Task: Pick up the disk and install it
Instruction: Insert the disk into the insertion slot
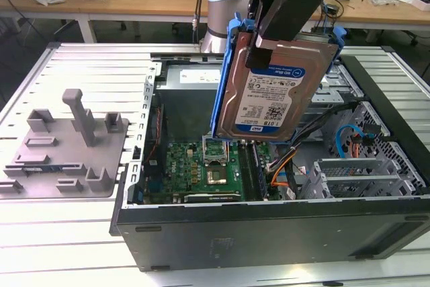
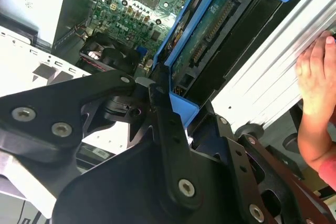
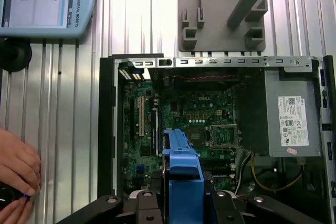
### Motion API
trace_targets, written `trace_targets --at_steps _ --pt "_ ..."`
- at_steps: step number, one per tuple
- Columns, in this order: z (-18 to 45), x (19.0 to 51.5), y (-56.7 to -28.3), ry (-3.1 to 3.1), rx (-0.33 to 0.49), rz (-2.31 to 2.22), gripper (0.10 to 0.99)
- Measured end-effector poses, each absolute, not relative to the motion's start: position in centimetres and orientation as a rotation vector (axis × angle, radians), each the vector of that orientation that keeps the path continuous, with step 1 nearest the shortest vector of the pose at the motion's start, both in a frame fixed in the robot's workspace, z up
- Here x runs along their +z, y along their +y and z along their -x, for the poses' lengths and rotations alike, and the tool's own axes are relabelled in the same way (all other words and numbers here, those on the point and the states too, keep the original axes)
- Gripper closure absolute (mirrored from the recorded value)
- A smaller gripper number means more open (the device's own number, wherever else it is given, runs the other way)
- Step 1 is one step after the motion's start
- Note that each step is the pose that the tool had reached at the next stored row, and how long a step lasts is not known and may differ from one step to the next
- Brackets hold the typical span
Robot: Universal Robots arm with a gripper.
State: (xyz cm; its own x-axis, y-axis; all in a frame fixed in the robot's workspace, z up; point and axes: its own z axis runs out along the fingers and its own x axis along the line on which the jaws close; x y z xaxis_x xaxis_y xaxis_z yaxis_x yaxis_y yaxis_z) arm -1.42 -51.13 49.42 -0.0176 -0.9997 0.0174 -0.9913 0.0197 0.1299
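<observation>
In the exterior view the disk point(image 1: 269, 92), a silver drive with a white-and-blue label in a blue carrier rail, hangs tilted on edge above the open computer case point(image 1: 269, 216). My gripper point(image 1: 270, 39) is shut on its upper end, well above the motherboard point(image 1: 208, 166). The second wrist view has the disk's green underside point(image 2: 210, 35) and blue rail between my black fingers point(image 2: 164, 124). From the first wrist view the disk point(image 3: 184, 169) appears edge-on over the motherboard point(image 3: 194, 114).
A grey fixture tray point(image 1: 67, 146) with upright posts lies beside the case at the exterior view's left. A metal drive cage point(image 1: 363, 173) and cables fill the case's right part. A person's hand point(image 2: 315, 77) rests on the ribbed table. A teach pendant point(image 3: 47, 3) lies nearby.
</observation>
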Motion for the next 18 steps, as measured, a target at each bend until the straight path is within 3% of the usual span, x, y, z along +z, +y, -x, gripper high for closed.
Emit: trace_targets --at_steps 11,18 --pt "1.55 49.4 -51.19 -2.161 -0.12 -2.194 0.718" --pt "1.61 49.32 -51.72 -2.165 -0.077 -2.238 0.718"
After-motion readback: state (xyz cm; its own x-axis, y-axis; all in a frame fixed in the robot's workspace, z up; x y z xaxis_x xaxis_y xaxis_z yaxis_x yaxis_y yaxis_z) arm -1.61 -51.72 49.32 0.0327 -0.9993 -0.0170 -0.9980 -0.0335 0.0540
